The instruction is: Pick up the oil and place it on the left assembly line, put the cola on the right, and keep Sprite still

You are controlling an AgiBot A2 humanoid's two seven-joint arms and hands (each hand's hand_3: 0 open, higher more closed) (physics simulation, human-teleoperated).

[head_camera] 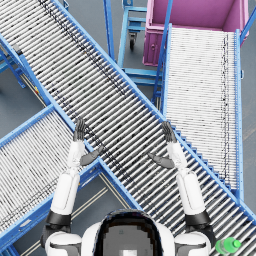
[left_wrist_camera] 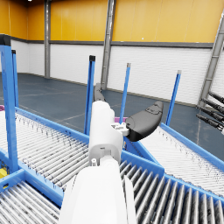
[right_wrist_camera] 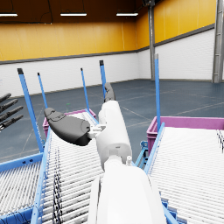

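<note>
The left robot hand (head_camera: 82,145) and right robot hand (head_camera: 169,147) are being held open and empty over the conveyor (head_camera: 115,100), with only a green bottle (head_camera: 229,245), likely Sprite, being shown at 5 o'clock; the unseen oil is being judged slippery, best gripped mid-body.

Yellow-and-white walls (right_wrist_camera: 65,48), dark grey floor (right_wrist_camera: 183,103), strip lights (right_wrist_camera: 72,14) overhead.

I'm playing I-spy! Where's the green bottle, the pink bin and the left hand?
green bottle (head_camera: 229,245), head view, its body.
pink bin (head_camera: 153,46), head view, its outer wall.
left hand (head_camera: 81,146), head view, middle of the hand.
</note>
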